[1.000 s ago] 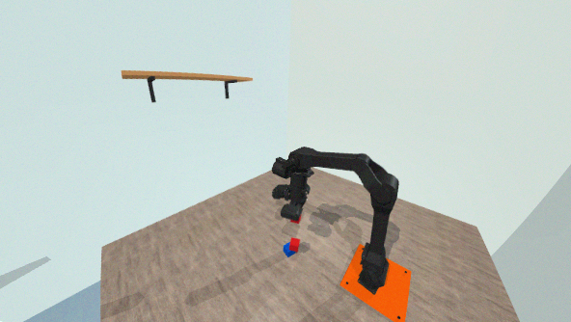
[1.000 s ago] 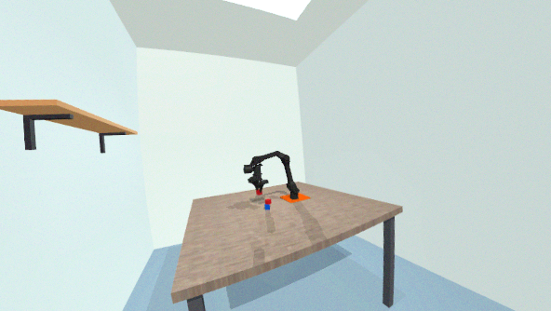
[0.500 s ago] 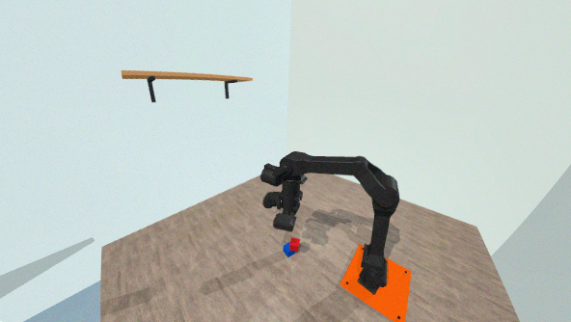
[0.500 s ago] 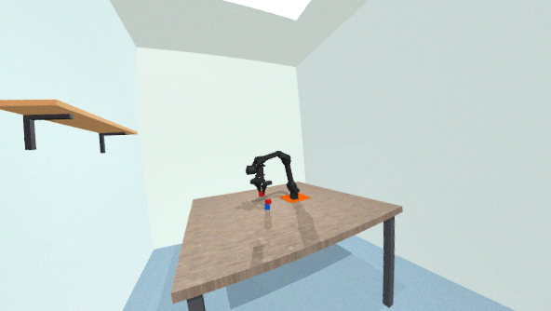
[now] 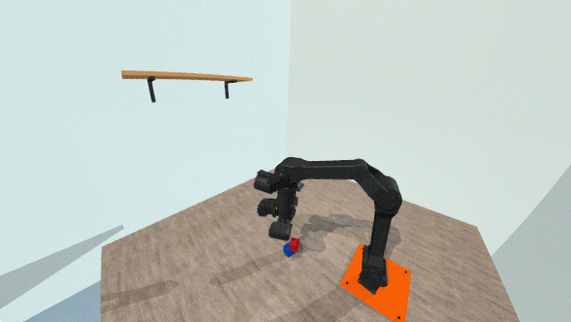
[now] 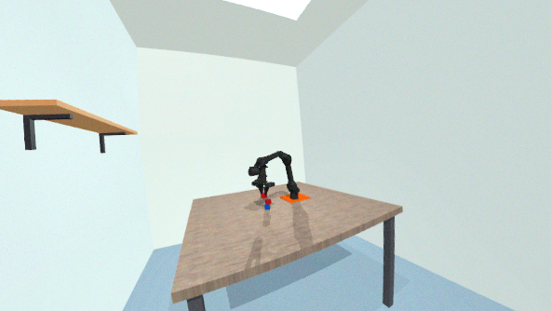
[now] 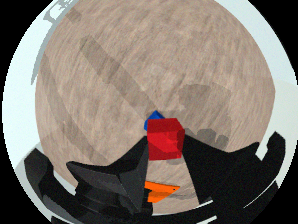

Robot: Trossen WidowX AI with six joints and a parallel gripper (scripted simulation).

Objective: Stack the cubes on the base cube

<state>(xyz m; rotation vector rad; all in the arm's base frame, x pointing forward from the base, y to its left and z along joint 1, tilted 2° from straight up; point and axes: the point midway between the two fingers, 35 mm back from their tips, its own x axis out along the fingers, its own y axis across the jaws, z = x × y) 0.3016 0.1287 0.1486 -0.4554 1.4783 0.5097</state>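
My gripper (image 5: 281, 235) (image 6: 263, 194) (image 7: 164, 138) points down and is shut on a red cube (image 6: 263, 196) (image 7: 164, 142). It holds that cube in the air above and beside the base cube. In the top view a finger hides the held cube. The blue base cube (image 5: 288, 250) (image 6: 267, 208) (image 7: 154, 118) stands on the table. The other red cube (image 5: 294, 244) (image 6: 268, 201) sits on top of it, offset toward one corner. In the wrist view the held cube covers most of the base cube, and the other red cube cannot be made out.
The wooden table (image 5: 217, 241) (image 6: 223, 233) carries the arm on its orange mounting plate (image 5: 397, 289) (image 6: 303, 197), which also shows in part between the fingers in the wrist view (image 7: 160, 191). A wall shelf (image 5: 188, 76) (image 6: 56, 107) hangs well away from the arm.
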